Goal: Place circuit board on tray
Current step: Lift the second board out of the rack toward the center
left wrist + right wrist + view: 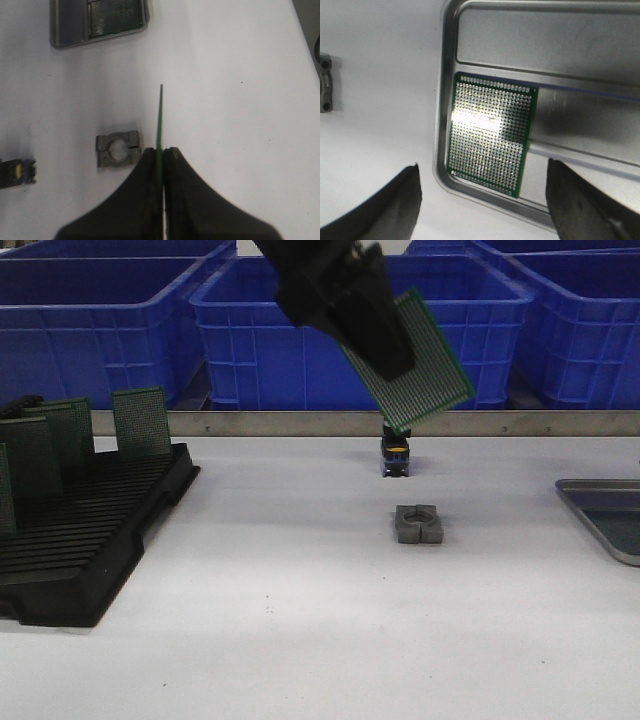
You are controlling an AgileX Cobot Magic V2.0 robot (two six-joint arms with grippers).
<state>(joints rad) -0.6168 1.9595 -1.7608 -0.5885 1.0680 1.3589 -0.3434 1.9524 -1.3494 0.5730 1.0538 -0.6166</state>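
Note:
My left gripper (392, 358) hangs high over the middle of the table, shut on a green circuit board (428, 368) that is tilted in the air. The left wrist view shows this board edge-on (160, 117), pinched between the black fingers (150, 170). The silver-grey tray (598, 492) lies at the table's right edge. A second green board (492, 134) lies flat in a corner of the tray (443, 100). My right gripper (482, 167) hovers above that corner, open, with nothing between its fingers. The right gripper is outside the front view.
A black slotted rack (90, 540) with several upright green boards stands at the left. A grey clamp block (418, 524) and a small black-and-yellow part (395, 456) sit mid-table. Blue crates (260, 330) line the back behind a metal rail.

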